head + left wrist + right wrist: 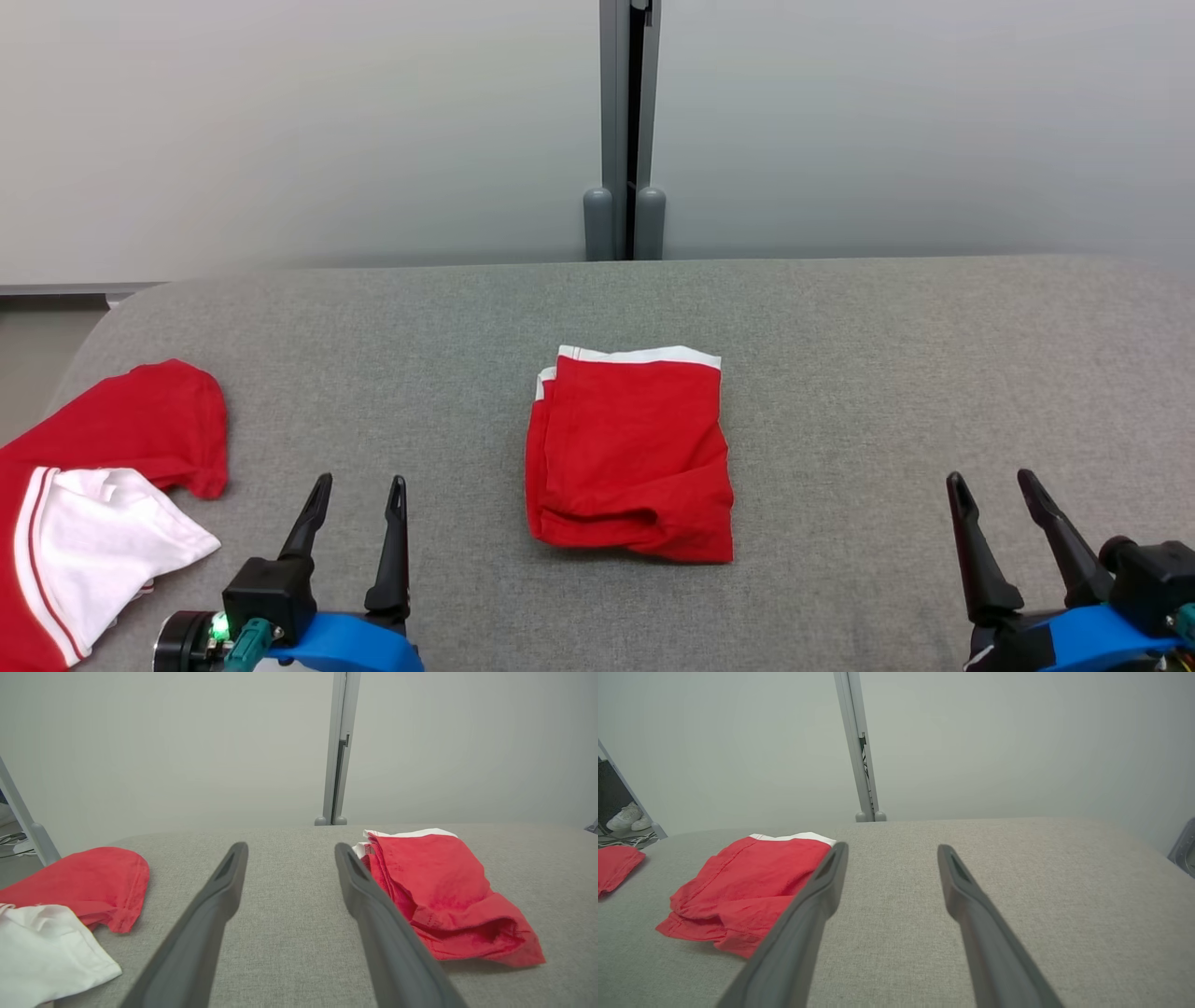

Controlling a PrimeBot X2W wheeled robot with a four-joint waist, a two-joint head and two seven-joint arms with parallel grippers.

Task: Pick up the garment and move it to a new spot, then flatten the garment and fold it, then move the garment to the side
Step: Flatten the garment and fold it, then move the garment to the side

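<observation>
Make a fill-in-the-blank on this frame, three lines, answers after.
1. The folded garment is red with a ____ band along its far edge.
2. The left tool and the right tool both stand ____, holding nothing.
3. The loose garment lies on the robot's ____ side of the table.

Missing words: white; open; left.

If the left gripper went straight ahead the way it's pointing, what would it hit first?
Likely nothing soon: the left gripper aims over bare grey table, passing left of the folded red garment; depth unclear.
</observation>
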